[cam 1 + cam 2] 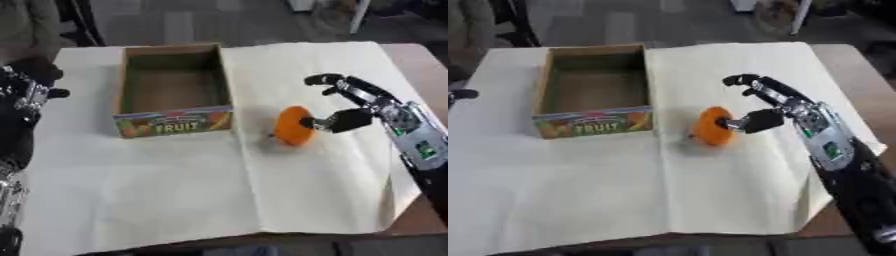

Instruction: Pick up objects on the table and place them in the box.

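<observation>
An orange fruit [293, 125] lies on the cream cloth just right of the box. The cardboard box [173, 120] stands at the back left, its top open, its inside bare, and "FRUIT" printed on its front wall. My right hand [352, 119] reaches in from the right at the fruit's right side. Its thumb tip touches the fruit, while its fingers [328, 79] arch apart beyond and to the right of it, not closed round it. My left hand [33, 75] shows dark at the left edge, left of the box and away from the fruit.
The cream cloth [175, 190] covers most of the table, with brown tabletop [433, 75] bare along the right side. The table's front edge runs along the bottom. Dark floor and chair legs lie past the far edge.
</observation>
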